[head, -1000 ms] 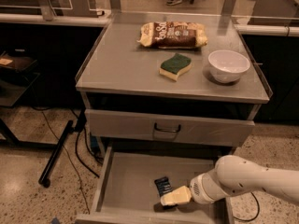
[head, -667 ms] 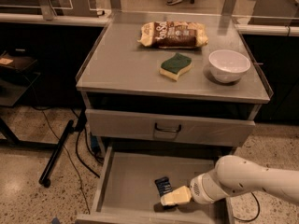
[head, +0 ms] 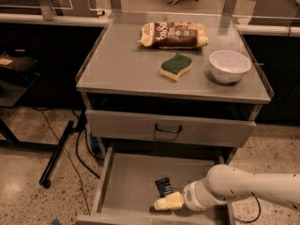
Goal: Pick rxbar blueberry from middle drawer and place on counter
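The hand has moved lower since a second ago: it now hovers low in the open middle drawer (head: 126, 182), open or closed I cannot tell, just nearer than the rxbar blueberry (head: 163, 186) lying flat on the drawer floor, below the tabletop (head: 122, 64).

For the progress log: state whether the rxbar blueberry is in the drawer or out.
In. The rxbar blueberry lies on the floor of the open middle drawer, with the gripper close beside it.

high camera looks down at counter (head: 123, 65); gripper (head: 160, 204) in middle drawer (head: 127, 182).
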Tool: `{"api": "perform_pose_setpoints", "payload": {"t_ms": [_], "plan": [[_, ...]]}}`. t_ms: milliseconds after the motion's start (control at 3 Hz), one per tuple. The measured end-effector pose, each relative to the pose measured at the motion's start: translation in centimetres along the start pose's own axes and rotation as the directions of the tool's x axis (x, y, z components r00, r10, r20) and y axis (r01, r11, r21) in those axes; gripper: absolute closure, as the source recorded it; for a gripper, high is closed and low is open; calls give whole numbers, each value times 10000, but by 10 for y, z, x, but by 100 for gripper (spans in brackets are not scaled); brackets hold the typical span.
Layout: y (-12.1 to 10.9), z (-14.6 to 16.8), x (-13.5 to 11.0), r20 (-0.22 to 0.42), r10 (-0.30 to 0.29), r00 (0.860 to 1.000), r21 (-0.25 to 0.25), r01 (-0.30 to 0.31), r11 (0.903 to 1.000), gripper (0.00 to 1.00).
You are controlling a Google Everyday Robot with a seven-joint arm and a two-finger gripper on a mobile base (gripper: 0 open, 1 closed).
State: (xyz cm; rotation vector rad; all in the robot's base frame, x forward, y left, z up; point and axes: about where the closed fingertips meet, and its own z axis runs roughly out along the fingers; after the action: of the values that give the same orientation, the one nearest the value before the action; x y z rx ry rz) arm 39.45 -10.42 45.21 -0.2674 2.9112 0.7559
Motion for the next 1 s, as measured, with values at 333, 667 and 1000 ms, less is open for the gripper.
{"api": "perform_pose_setpoints", "payload": {"t_ms": [333, 667, 1000], "plan": [[-3, 18, -7, 293, 395, 9988, -104, -393, 9992, 0], [-3, 18, -7, 293, 396, 9988, -105, -394, 9992, 0], [-6, 39, -12, 293, 549, 9981, -209, -543, 9983, 0]]}}
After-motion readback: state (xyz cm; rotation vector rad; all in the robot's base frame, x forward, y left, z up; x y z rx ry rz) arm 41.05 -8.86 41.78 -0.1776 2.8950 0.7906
